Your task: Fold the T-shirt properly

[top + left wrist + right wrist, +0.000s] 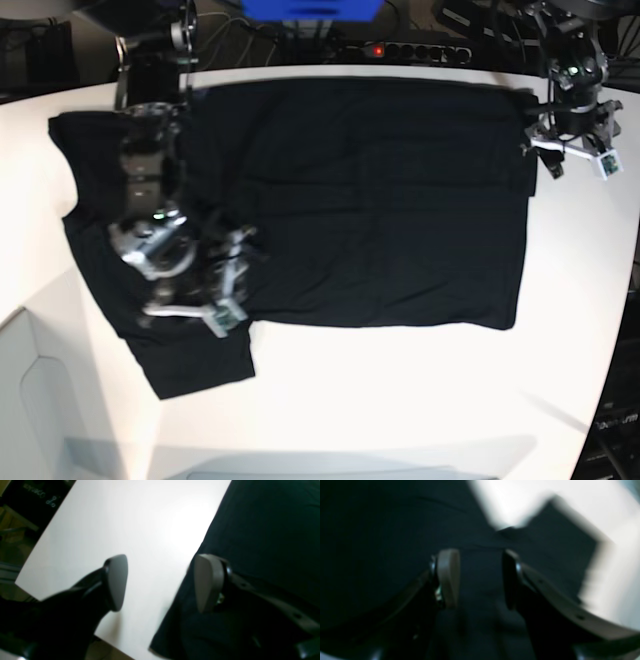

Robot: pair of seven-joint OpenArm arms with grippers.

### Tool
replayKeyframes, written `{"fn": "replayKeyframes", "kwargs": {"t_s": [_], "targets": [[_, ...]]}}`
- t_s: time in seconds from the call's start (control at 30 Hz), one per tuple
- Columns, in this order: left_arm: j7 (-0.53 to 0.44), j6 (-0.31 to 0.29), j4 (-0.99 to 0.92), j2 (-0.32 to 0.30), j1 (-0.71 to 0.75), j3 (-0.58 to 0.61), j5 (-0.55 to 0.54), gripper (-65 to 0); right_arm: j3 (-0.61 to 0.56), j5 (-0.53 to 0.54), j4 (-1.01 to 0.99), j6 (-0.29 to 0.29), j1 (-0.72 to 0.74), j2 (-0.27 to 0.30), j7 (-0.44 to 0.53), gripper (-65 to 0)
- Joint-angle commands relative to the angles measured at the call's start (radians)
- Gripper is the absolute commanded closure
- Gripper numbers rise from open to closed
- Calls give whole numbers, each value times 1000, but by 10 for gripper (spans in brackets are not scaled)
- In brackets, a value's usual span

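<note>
**Black shirt spread flat, both arms over its ends**

Nearest the base camera is a bare strip of white tabletop along the front edge. Behind it the T-shirt lies spread flat with its plain black side up, covering most of the middle of the tabletop and reaching almost to the far edge. One short sleeve points toward the front-left corner, the other lies near the far-left corner.

Right gripper moves fast over the sleeve end of the shirt, toward the left edge of the tabletop. Its wrist view is blurred, yet the jaws clearly stand apart with only dark cloth visible between them; nothing is pinched. Whether the tips touch the fabric cannot be told.

Left gripper is at the far-right corner, at the shirt's straight hem edge. Its jaws are wide apart and hold nothing: one pale fingertip is seen against bare white tabletop, the other against the black cloth, so the gap spans the shirt's edge. Contact with the cloth cannot be judged.
</note>
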Motion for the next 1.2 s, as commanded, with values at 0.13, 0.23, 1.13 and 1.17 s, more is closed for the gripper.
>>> {"fn": "replayKeyframes", "kwargs": {"t_s": [0.13,0.23,1.13,1.17], "targets": [[-21,5,-56,-10,42,-1,-9,-404,190,9,112,-5,-69,84,14,-298],[-21,5,-113,-9,42,1,-10,-404,288,9,116,-5,-151,127,14,-298],[-29,5,-264,-19,2,137,0,-404,636,11,-57,-5,-524,173,29,-298],[-29,5,-267,-19,2,137,0,-404,653,11,-76,-5,-520,173,35,-298]]}}
